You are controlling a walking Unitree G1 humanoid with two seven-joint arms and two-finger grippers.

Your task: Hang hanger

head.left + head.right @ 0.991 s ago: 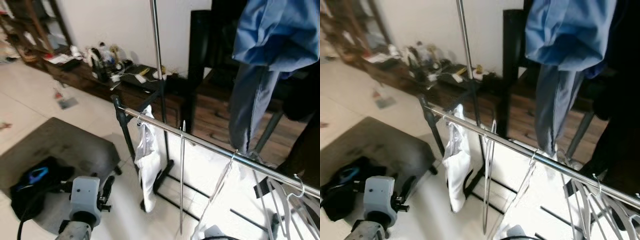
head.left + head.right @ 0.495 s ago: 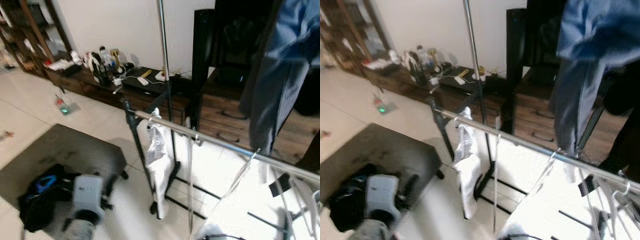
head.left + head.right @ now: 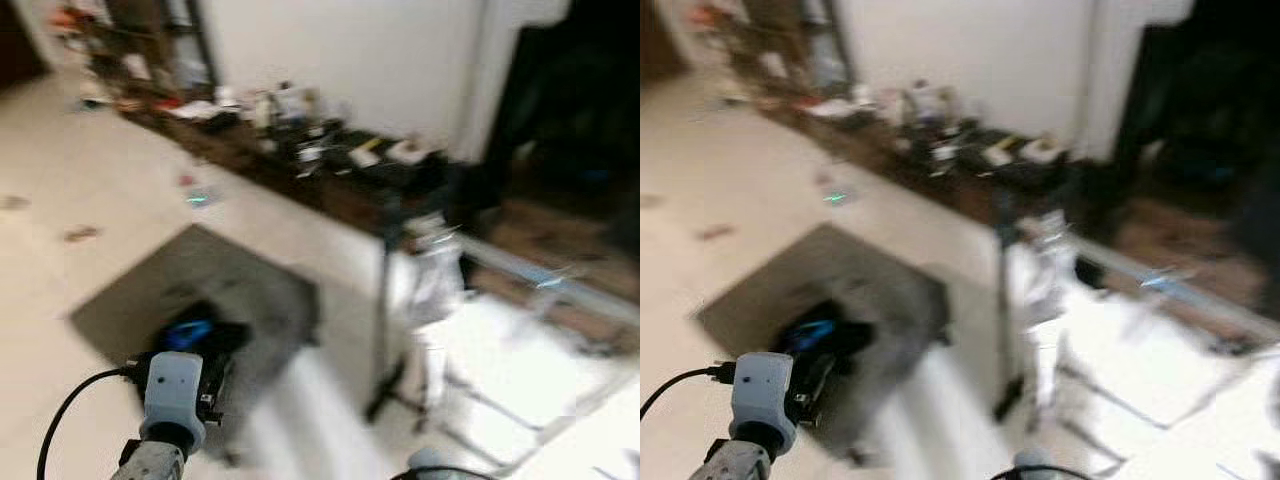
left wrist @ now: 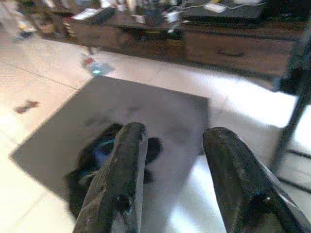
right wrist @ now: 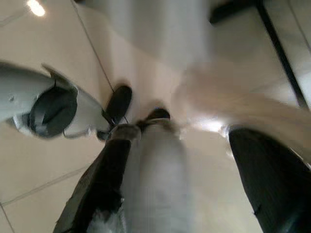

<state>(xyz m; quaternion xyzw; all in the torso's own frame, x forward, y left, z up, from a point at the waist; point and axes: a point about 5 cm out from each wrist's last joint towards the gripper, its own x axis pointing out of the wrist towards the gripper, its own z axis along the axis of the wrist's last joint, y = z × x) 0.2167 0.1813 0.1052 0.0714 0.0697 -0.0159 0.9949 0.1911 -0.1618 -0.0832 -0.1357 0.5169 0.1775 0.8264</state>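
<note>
**Hanger out of reach, head views smeared**

We see the clothes rail [image 3: 545, 275] as a blurred pale bar running off to our right, with a white garment [image 3: 432, 275] hanging near its dark upright post [image 3: 385, 300]. We cannot make out an individual hanger in this blur, either on the rail or in a gripper.

Our left gripper [image 4: 175, 179] hangs low with its two black fingers [image 4: 121, 179] well apart and nothing between them, looking down at a grey footstool [image 4: 146, 109] and a dark bag [image 4: 104, 153] lying on it. Our right gripper [image 5: 180, 184] also stands spread; something pale and soft-looking lies between its fingers, but the blur is too heavy for us to tell whether it is gripped or what it is.

We judge a wire or thin hanger to be light, stiff and rather slippery, best taken at the neck just under the hook so it cannot swing.

For room, the tiled floor [image 3: 90, 180] to our left is open. The low dark cabinet [image 3: 300, 170] along the wall, the rack's post and its foot bars are the edges to keep clear of.
</note>
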